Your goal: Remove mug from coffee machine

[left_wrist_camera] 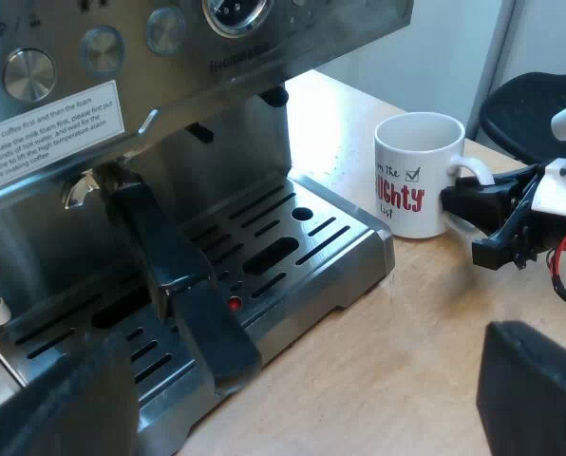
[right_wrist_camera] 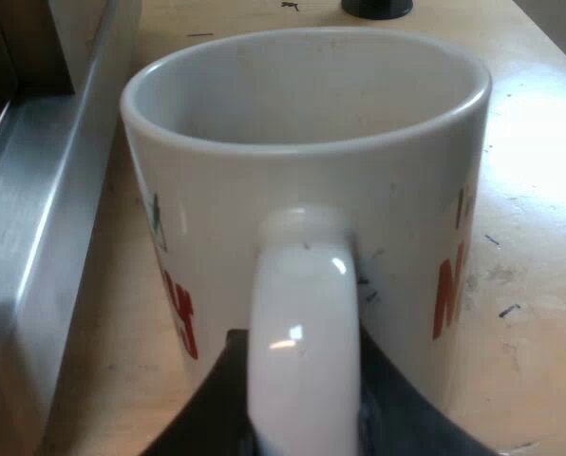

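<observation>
The mug is empty, its white inside bare, and it stands upright on the tabletop just beside the corner of the espresso machine's drip tray, off the machine. The right pincer is at the mug's handle, one black finger pressed against each side, pinching it. The left pincer hangs spread wide over the tabletop before the tray, well apart from the mug. The holder's dark handle juts from the machine's front.
</observation>
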